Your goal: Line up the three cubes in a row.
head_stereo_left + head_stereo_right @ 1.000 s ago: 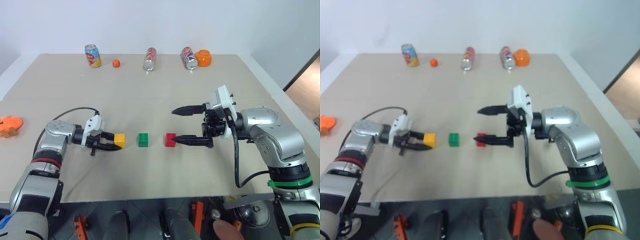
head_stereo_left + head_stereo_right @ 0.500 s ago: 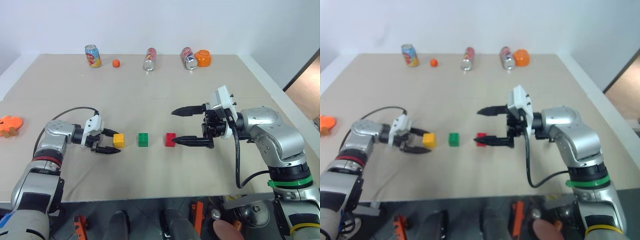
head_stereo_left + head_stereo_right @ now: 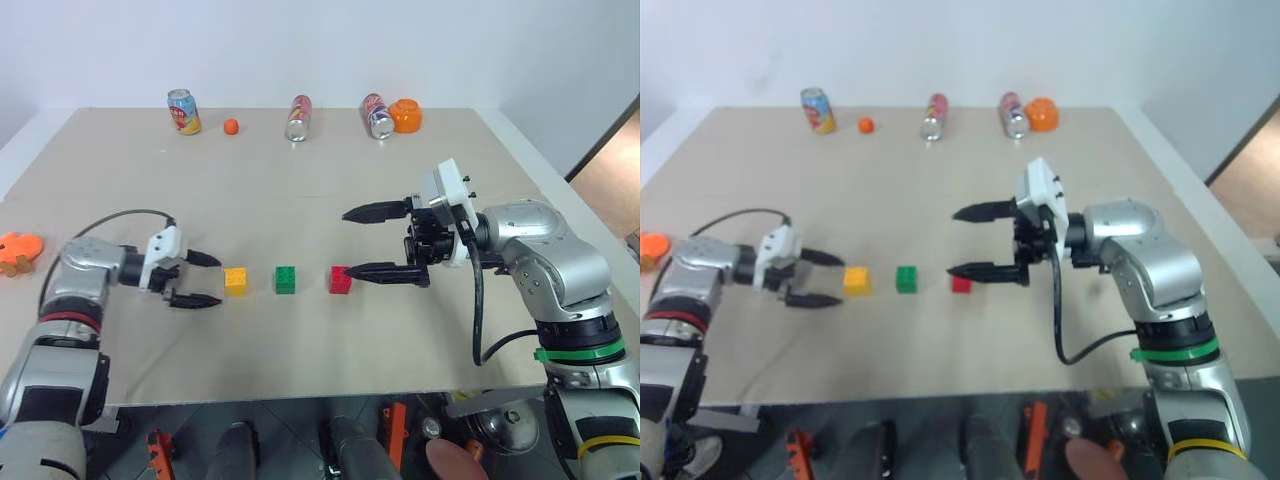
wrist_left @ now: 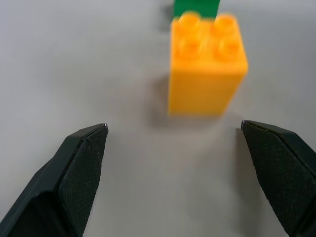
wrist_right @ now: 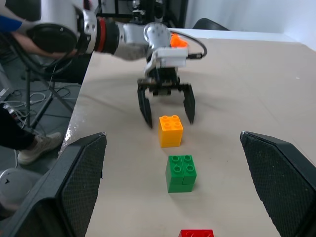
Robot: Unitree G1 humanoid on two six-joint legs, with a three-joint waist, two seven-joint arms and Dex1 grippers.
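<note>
Three cubes lie in a row across the tan table (image 3: 300, 200): yellow-orange (image 3: 236, 281), green (image 3: 286, 279) and red (image 3: 341, 279). My left gripper (image 3: 219, 280) is open just left of the yellow-orange cube (image 4: 207, 64), clear of it. Its fingertips (image 4: 84, 148) stop short of the cube's near face, and the green cube (image 4: 196, 7) shows behind. My right gripper (image 3: 346, 242) hangs wide open above and just right of the red cube, holding nothing. The right wrist view looks down the row: red (image 5: 196, 233), green (image 5: 181, 173), yellow-orange (image 5: 171, 131), then the left gripper (image 5: 165, 106).
Along the table's far edge are an upright soda can (image 3: 183, 111), a small orange ball (image 3: 231, 126), two lying cans (image 3: 299, 117) (image 3: 377, 116) and an orange pumpkin toy (image 3: 407, 115). An orange toy (image 3: 18, 250) lies at the left edge.
My left gripper opened, let go of the yellow-orange cube and drew back to the left; the cube stayed on the table. The right gripper stayed open in place.
</note>
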